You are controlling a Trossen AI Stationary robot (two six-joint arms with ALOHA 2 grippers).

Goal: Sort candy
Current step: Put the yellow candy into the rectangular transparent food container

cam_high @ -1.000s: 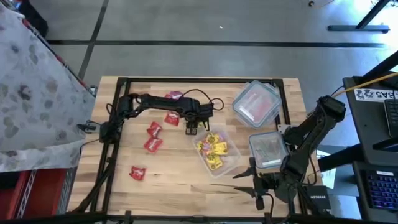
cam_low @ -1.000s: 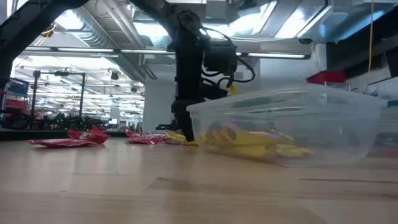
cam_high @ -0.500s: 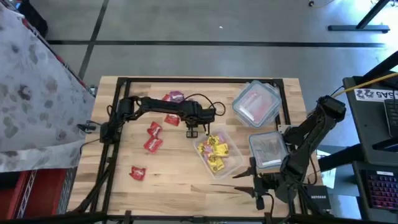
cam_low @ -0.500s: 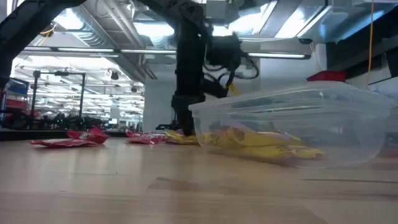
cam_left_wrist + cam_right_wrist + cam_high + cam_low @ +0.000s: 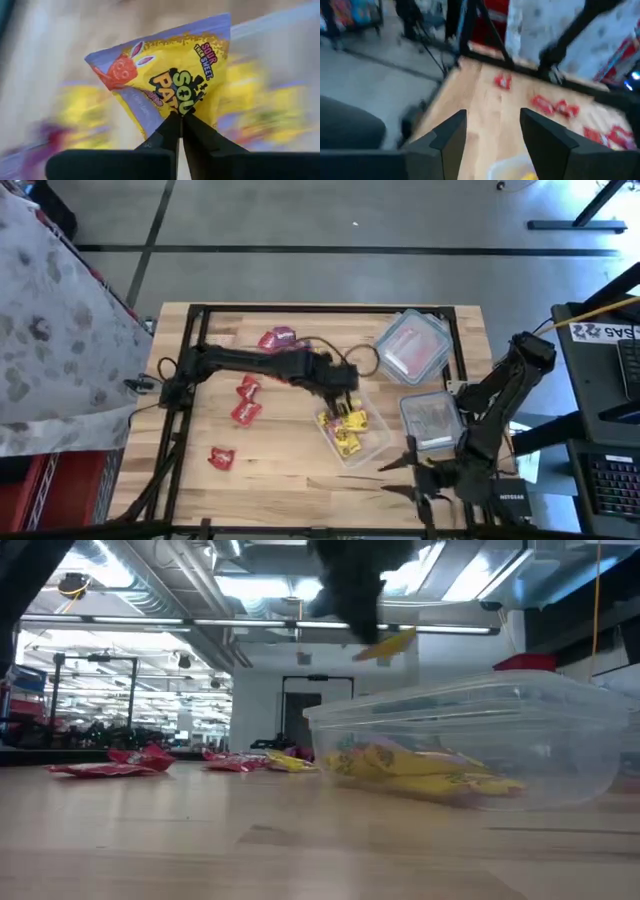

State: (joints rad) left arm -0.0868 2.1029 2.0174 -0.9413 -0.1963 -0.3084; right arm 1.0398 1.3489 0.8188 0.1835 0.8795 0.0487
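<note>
Yellow candy in left gripper (raised)

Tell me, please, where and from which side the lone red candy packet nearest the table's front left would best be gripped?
The red candy packet lies flat on the table, apart from the others, so coming straight down from above probably suits it best. Pinch across its narrower width near the middle or at a crimped end. The left gripper is busy, shut on a yellow packet above the clear tub.

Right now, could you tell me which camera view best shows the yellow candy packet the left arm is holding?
The left wrist view: the yellow packet fills it, pinched in the left tool. The low view shows it small, above the clear tub; the high view hides it.
</note>
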